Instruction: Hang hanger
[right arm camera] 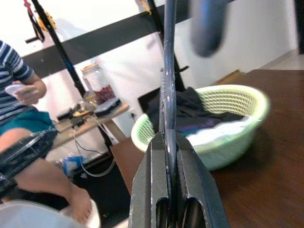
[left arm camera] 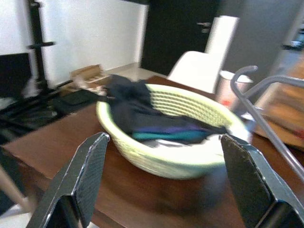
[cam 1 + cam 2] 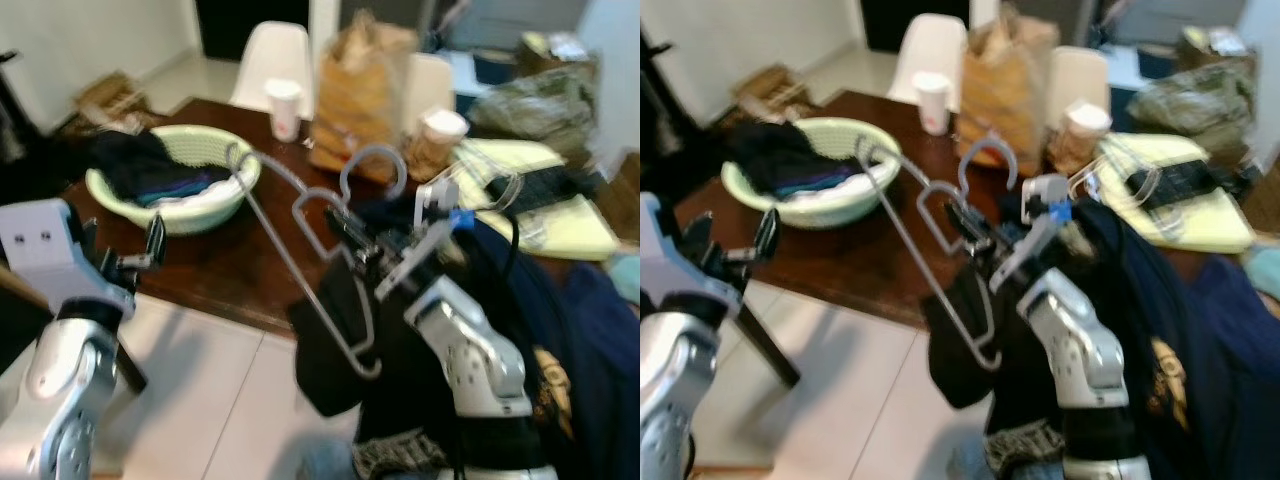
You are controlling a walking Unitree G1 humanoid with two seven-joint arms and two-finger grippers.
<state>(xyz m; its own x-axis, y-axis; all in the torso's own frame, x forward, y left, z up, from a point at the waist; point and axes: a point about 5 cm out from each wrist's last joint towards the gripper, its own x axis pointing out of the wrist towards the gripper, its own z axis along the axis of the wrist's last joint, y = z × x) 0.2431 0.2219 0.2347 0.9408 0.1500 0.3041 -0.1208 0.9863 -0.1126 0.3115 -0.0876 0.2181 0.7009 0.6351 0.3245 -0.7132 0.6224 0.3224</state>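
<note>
Above the near edge of a dark wooden table (image 3: pixel 225 265), the right gripper (image 3: pixel 345 232) holds one grey wire hanger, its fingers clamped tight on the wire as the right wrist view shows. The hanger's long axis runs on a slant from the far left, close to the basket, down toward the near right, where the lower corner hangs past the table edge over the pale floor; the hook curls upward at the gripper. On the table sit one pale green woven basket (image 3: pixel 200 205) with dark clothes in it, two white paper cups (image 3: pixel 284 108), one far and one to the right, and one brown paper bag (image 3: pixel 362 90) between them. Two white chairs (image 3: pixel 270 60) stand behind the table. The left gripper (image 3: pixel 150 250) hovers at the near left of the table, its two fingers spread wide and empty, facing the basket. Dark garments (image 3: pixel 520 330) drape at the right, behind the right arm. A seated person (image 1: pixel 23 118) in a striped sleeve appears in the right wrist view.
</note>
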